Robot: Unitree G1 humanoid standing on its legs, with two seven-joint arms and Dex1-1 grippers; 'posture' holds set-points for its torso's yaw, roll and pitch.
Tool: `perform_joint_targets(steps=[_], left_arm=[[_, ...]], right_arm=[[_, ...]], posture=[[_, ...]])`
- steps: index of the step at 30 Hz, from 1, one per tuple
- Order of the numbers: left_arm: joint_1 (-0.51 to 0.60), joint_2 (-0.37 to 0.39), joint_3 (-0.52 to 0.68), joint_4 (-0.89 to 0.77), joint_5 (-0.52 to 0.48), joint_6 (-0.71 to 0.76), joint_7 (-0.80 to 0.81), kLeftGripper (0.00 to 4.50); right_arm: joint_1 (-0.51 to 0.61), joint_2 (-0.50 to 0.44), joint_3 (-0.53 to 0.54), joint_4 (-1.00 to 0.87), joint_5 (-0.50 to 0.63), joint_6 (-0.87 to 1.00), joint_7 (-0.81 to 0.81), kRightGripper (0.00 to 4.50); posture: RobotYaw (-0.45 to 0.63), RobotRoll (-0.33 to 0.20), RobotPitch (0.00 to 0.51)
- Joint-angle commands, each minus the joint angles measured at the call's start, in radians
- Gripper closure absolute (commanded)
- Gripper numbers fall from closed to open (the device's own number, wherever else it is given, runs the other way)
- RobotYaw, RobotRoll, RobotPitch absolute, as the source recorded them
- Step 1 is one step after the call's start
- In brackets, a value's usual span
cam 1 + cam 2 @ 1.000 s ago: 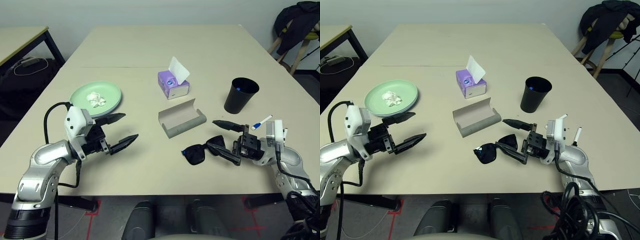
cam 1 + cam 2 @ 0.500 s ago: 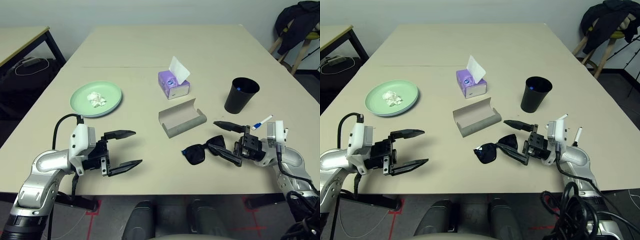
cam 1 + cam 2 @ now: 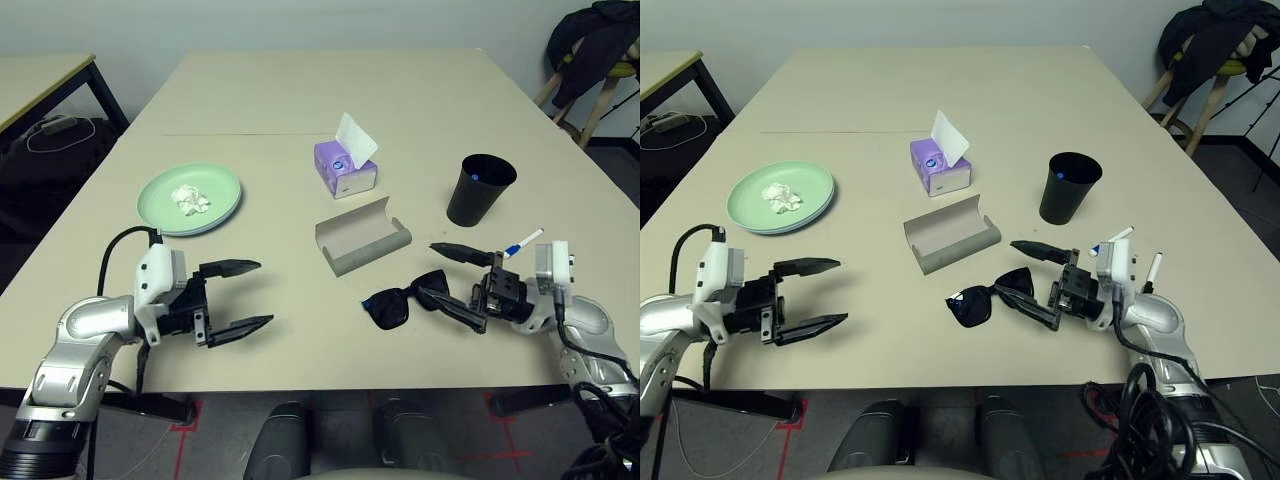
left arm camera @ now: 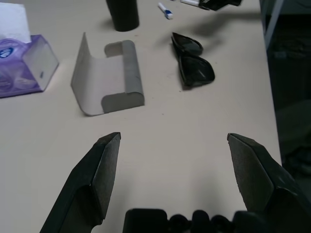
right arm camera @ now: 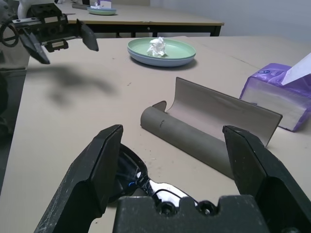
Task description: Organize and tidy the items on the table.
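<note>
Beige table [image 3: 300, 90], right wrist view adds distant desk [image 5: 160, 18]

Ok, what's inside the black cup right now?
Inside the tall black plastic cup, a small blue tip shows just below the rim, likely a pen's end. The rest of the inside is dark, and the cup's wall hides anything deeper.

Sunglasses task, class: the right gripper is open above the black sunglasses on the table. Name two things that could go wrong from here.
1. The right gripper is open, with the sunglasses below its fingers; closing on a lens or folded arm could make them slip or twist.
2. The open glasses case lies close beside them, so it might be nudged aside.
</note>
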Motion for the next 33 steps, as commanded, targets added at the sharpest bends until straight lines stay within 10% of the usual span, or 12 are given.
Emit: perform_joint_targets(steps=[1,9,20,33], left_arm=[[0.005,0.002,-0.034,-0.016,0.018,-0.016,-0.005,0.05],[-0.021,0.010,-0.056,-0.017,0.019,-0.029,-0.010,0.05],[-0.059,0.013,-0.073,0.009,0.021,-0.035,-0.024,0.05],[-0.094,0.029,-0.090,0.023,0.034,0.025,-0.008,0.05]], right_arm=[[-0.002,-0.013,-0.016,-0.007,0.000,0.007,-0.002,0.00],[-0.017,-0.032,-0.020,-0.020,-0.005,0.057,-0.033,0.00],[-0.096,-0.122,-0.066,-0.196,-0.005,0.617,-0.418,0.00],[-0.346,-0.220,0.019,-0.380,0.007,0.919,-0.427,0.00]], posture=[[0.02,0.000,0.057],[0.02,0.000,0.057],[0.00,0.000,0.057],[-0.01,0.000,0.054]])
